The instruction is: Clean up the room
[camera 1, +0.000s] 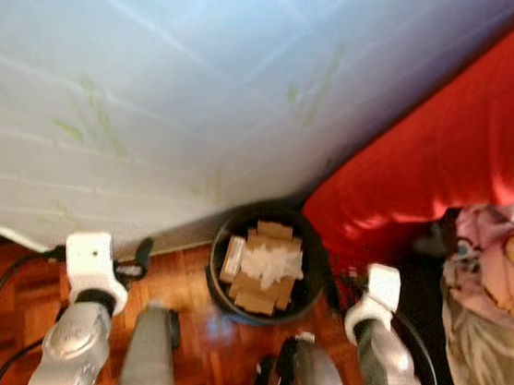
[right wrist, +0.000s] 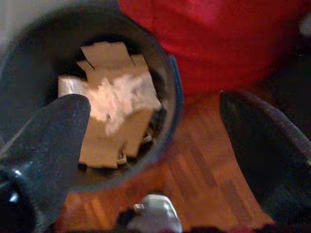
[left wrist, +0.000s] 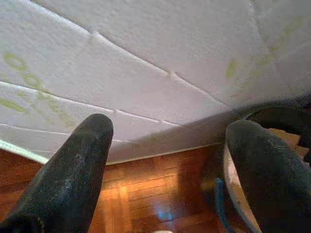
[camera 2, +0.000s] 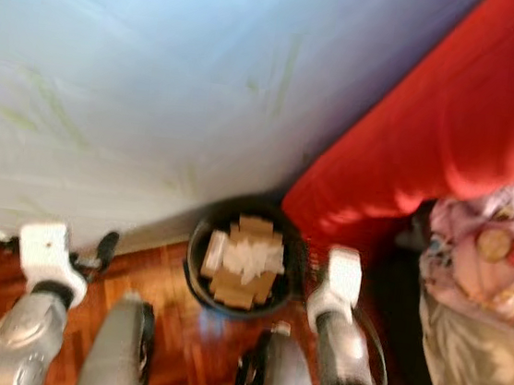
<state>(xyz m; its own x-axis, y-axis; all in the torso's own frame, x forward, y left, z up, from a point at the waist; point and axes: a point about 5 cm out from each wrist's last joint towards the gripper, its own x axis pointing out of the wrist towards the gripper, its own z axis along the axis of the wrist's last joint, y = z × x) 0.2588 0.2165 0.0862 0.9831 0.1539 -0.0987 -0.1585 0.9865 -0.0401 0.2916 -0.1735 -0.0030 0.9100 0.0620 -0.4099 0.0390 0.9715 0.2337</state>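
The right end effector (right wrist: 155,160) hangs with its two black fingers spread wide and nothing between them, just above the parquet floor (camera 1: 211,354). The dark round bin (camera 1: 268,261) sits at about 10 o'clock from it in the right wrist view, close by. In the head view the bin stands at 12 o'clock before the robot, against the pale wall (camera 1: 158,79) and touching the red sofa (camera 1: 448,149) at its 2 o'clock. Cardboard scraps (camera 1: 260,286) and crumpled white paper (camera 1: 272,261) fill it.

The left end effector (left wrist: 165,160) is likewise spread and empty, facing the wall's base, with the bin's rim at its 3 o'clock edge. The right arm looks slightly nearer the bin. The bin is round, so it has no long axis to line up with.
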